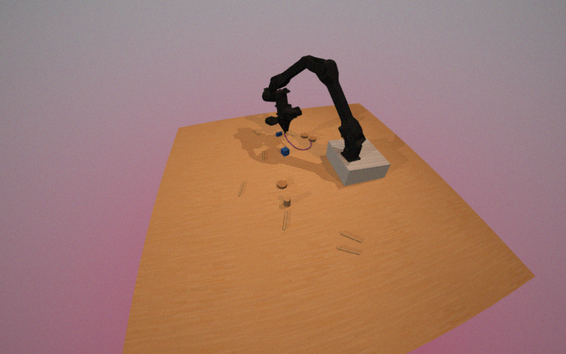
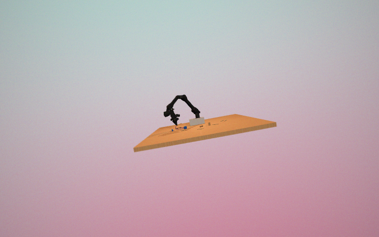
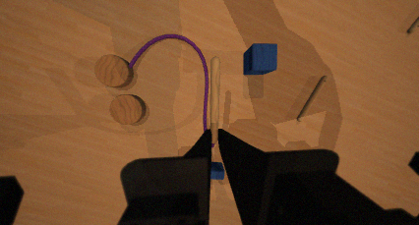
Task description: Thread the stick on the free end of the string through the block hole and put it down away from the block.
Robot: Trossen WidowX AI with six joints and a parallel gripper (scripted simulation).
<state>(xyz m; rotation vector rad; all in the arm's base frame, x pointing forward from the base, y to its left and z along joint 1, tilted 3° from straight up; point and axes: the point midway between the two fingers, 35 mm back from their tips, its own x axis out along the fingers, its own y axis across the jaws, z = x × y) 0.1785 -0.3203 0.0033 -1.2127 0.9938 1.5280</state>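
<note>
The gripper (image 1: pixel 285 131) (image 2: pixel 176 124) (image 3: pixel 213 133) is pinching the string's stick (image 1: pixel 290 134) (image 2: pixel 180 124) (image 3: pixel 214 89) above the table, off to one side of the larger blue block (image 1: pixel 285 151) (image 2: pixel 185 127) (image 3: pixel 264 58). The stick's long axis is running past that block, not toward it; its hole is not showing clearly.

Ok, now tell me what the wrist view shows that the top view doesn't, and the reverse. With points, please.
Only the wrist view: a close look at the pale stick (image 3: pixel 214 97) (image 1: pixel 291 134) pinched between the tips of the gripper (image 3: pixel 213 133) (image 1: pixel 285 131) (image 2: pixel 177 124); from the top that grip is too small to make out.

Only the top view: the whole arm (image 1: pixel 338 96) (image 2: pixel 189 103), its grey base box (image 1: pixel 364 176) (image 2: pixel 196 121), and the small upright cylinder (image 1: pixel 287 202) (image 2: pixel 209 124).

Both: the purple string (image 3: pixel 172 36) (image 1: pixel 299 148), the larger blue block (image 3: pixel 265 58) (image 1: pixel 285 151) (image 2: pixel 185 127) and the smaller blue block (image 3: pixel 217 171) (image 1: pixel 278 134) (image 2: pixel 172 130).
</note>
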